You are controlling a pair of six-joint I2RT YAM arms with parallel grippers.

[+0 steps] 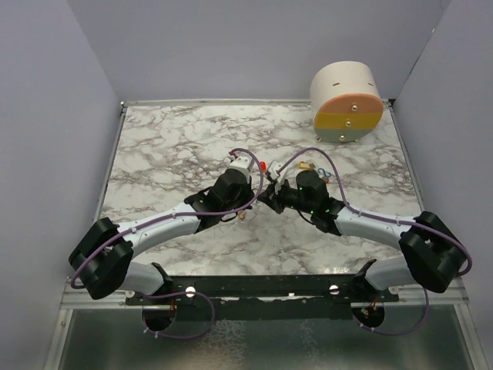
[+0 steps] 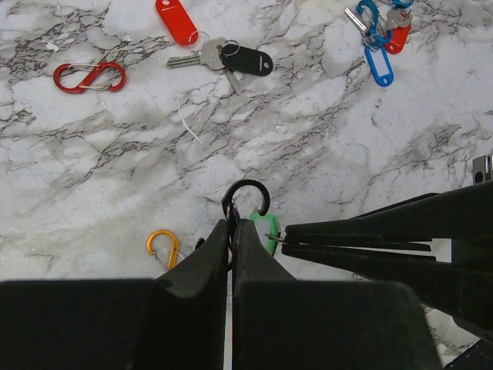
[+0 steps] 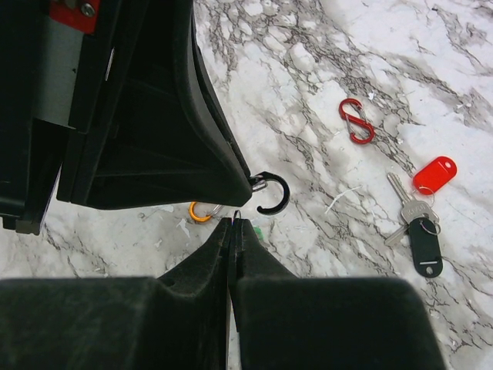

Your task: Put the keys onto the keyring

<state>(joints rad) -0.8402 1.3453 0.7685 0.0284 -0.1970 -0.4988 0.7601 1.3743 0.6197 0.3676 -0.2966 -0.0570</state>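
My left gripper (image 2: pixel 233 223) is shut on a black carabiner clip (image 2: pixel 248 194), whose open hook sticks out past the fingertips. My right gripper (image 3: pixel 233 223) is shut on a thin wire ring that carries a green tag (image 2: pixel 266 231). It reaches in from the right, its tips right beside the black hook (image 3: pixel 271 193). In the top view the two grippers meet tip to tip over the table's middle (image 1: pixel 266 201). Metal keys (image 2: pixel 202 55) with a red tag (image 2: pixel 176 20) and a black tag (image 2: pixel 248 60) lie on the marble, also in the right wrist view (image 3: pixel 408 210).
A red S-clip (image 2: pixel 90 75) lies at the far left. An orange carabiner (image 2: pixel 163 247) lies close under the left fingers. A bunch with a blue tag (image 2: pixel 378 64) and a blue clip lies at the top right. A round box (image 1: pixel 347 102) stands at the back right.
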